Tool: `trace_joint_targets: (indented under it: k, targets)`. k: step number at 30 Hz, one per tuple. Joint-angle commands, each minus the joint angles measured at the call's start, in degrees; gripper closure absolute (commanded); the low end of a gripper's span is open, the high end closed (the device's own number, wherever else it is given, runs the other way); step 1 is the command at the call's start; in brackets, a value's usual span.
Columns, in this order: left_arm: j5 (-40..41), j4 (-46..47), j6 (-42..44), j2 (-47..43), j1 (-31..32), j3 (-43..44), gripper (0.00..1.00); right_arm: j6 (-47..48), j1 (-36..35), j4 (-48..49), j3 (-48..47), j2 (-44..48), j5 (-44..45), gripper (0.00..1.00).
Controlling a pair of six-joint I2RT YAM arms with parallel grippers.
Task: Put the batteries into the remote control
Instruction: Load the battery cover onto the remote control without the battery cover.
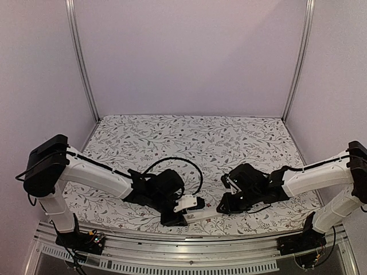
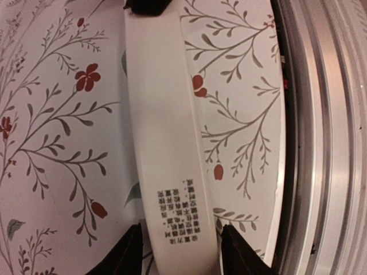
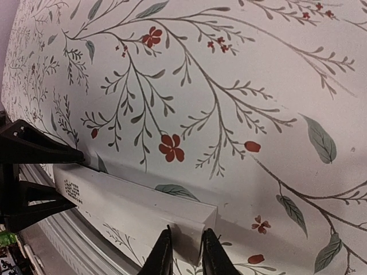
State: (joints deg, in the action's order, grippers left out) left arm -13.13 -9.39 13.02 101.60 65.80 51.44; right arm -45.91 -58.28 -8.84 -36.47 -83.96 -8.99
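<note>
The remote control is a slim white bar lying on the flowered cloth near the table's front edge, between my two grippers. In the left wrist view the remote control runs lengthwise, printed label up. My left gripper straddles that label end, open, with a thin gap at each black finger. My right gripper is part open at the other end of the remote control. From above, the left gripper and right gripper face each other. The batteries are out of view.
A ribbed metal rail runs along the front edge just beyond the remote, and it shows beside the cloth's edge as the rail. Two upright frame posts stand at the back corners. A black cable loops over the left wrist.
</note>
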Motion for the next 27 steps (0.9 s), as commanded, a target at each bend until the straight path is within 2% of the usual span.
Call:
trace_joint_targets:
  k: [1,5,14,27]
  targets:
    - [-0.50,-1.54,-0.51,1.29,-0.74,1.45,0.57,-0.45,-1.77,-3.49,-3.24,-2.14,4.72,0.83]
    - [-0.50,-2.23,-0.54,1.87,-0.65,2.06,0.62,-1.46,-3.15,-5.79,-4.48,-3.90,6.83,0.83]
    - [-0.41,-1.95,-1.02,1.89,-0.60,1.87,0.73,-3.22,-6.04,-3.78,-6.87,-7.36,6.59,0.78]
    - [-0.41,-2.06,-1.11,1.93,-0.63,1.91,0.77,-2.99,-4.23,-9.75,-6.29,-3.35,10.41,0.49]
